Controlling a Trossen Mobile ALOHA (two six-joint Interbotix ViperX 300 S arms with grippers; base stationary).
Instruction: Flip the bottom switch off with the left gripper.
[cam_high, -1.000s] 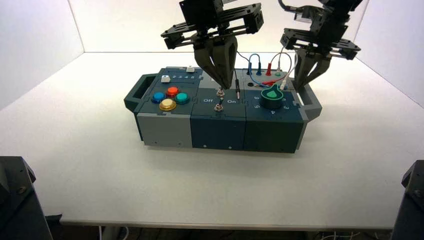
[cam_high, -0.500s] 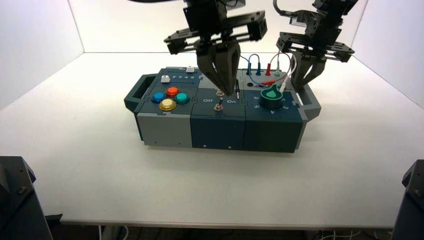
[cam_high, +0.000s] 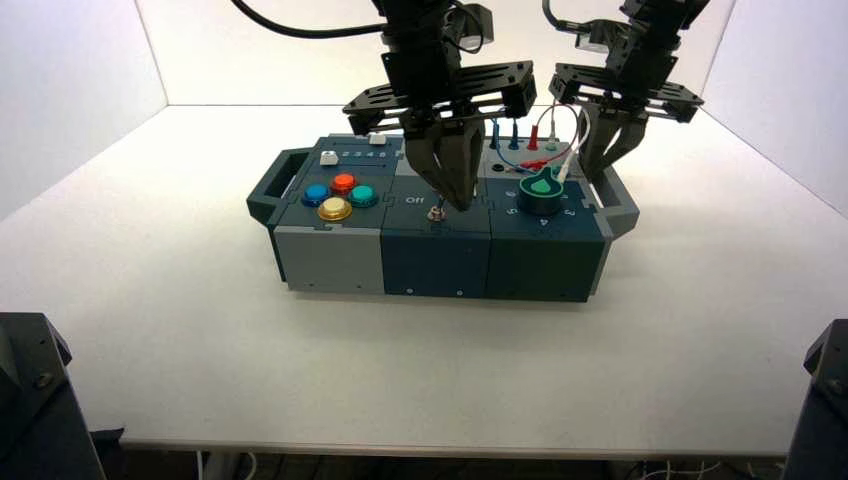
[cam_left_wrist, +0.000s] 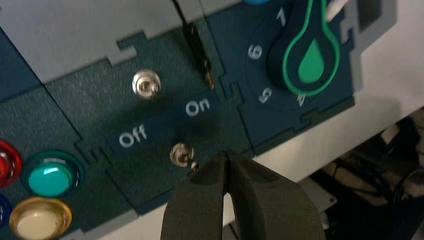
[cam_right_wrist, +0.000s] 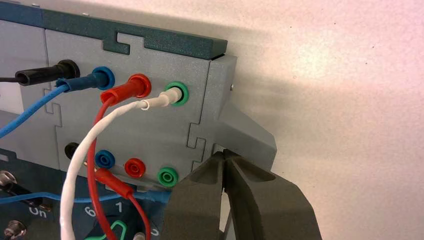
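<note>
Lower now, the clenched left tool (cam_high: 461, 207) should nudge the bottom toggle (cam_high: 436, 214) gently Offward; the right tool (cam_high: 589, 178), also clenched, idles near the right handle (cam_high: 622, 207).

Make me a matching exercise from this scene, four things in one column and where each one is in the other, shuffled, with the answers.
Things
1. Left end effector
2. Right end effector
3. Green-topped knob
4. Yellow button

Places
A. Over the box's right-hand handle area, idle
B. On the box's left-hand part, in front of the red button
C. Closed, beside the bottom switch
D. On the box's right-hand part, near the front

Right pairs: 1-C, 2-A, 3-D, 4-B
</note>
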